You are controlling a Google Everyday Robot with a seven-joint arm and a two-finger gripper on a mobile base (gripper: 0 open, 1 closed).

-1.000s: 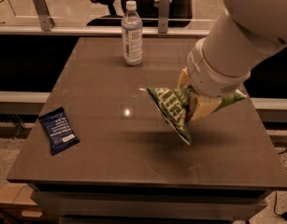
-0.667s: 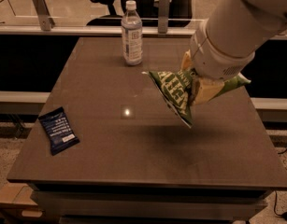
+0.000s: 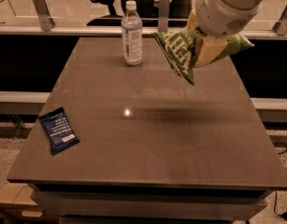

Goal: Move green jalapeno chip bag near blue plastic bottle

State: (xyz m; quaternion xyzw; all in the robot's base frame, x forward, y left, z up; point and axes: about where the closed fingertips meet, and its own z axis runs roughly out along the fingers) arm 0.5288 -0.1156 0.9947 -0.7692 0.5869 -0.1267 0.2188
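Note:
The green jalapeno chip bag (image 3: 180, 52) hangs in the air above the far right part of the table, held by my gripper (image 3: 199, 41), which is shut on its upper part and mostly hidden behind the bag and my white arm (image 3: 227, 3). The bag's lower corner points down toward the tabletop, clear of it. The blue plastic bottle (image 3: 132, 34), clear with a white cap and pale label, stands upright at the table's far middle, just left of the bag.
A small dark-blue flat packet (image 3: 59, 129) lies near the table's left edge. The brown table (image 3: 147, 143) shows a light glare spot at its middle. A railing and an office chair (image 3: 110, 1) stand behind the table.
My arm has lifted the chip bag and carried it toward the far side of the table, closer to the bottle. The bottle and blue packet have not moved.

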